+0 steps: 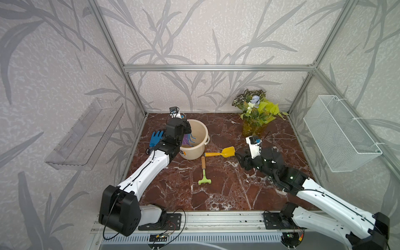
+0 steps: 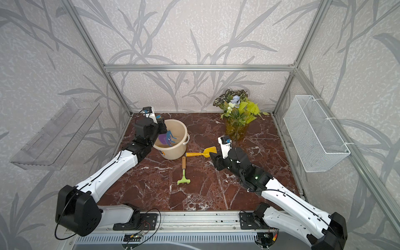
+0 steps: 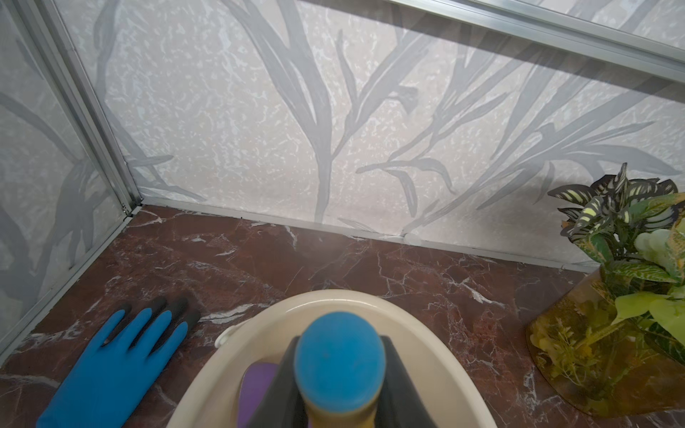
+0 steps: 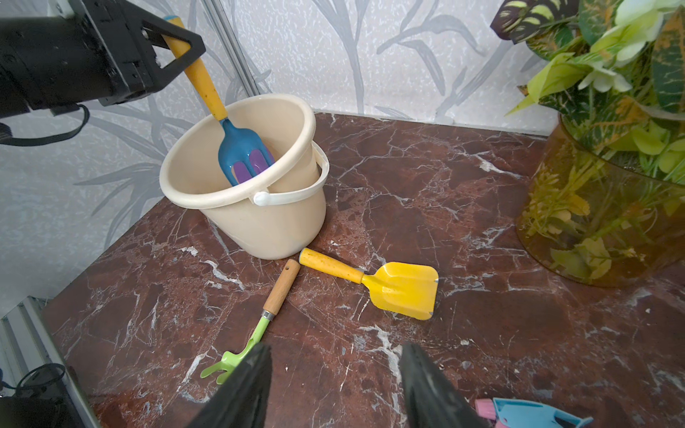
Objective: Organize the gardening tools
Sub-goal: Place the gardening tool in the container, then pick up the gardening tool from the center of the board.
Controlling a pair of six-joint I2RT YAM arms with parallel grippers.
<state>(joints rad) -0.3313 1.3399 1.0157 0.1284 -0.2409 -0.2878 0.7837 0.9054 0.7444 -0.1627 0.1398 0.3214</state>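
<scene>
Reach favours our right gripper (image 4: 335,350), jaws apart and empty: the yellow scoop (image 1: 221,153) lies flat just left of it, blade nearest, handle running left toward the beige bucket (image 4: 267,229). Our left gripper (image 4: 181,39) is clamped on the blue fork (image 4: 241,152), tines inside that bucket.

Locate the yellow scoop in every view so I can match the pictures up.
In a top view: yellow scoop lies flat at table centre, just right of the cream bucket.
In a top view: yellow scoop in the same spot beside the cream bucket.
Left wrist: not in it; the cream bucket rim shows.
Right wrist: yellow scoop mid-picture, handle end by the cream bucket.
Shared landmark: the cream bucket.
</scene>
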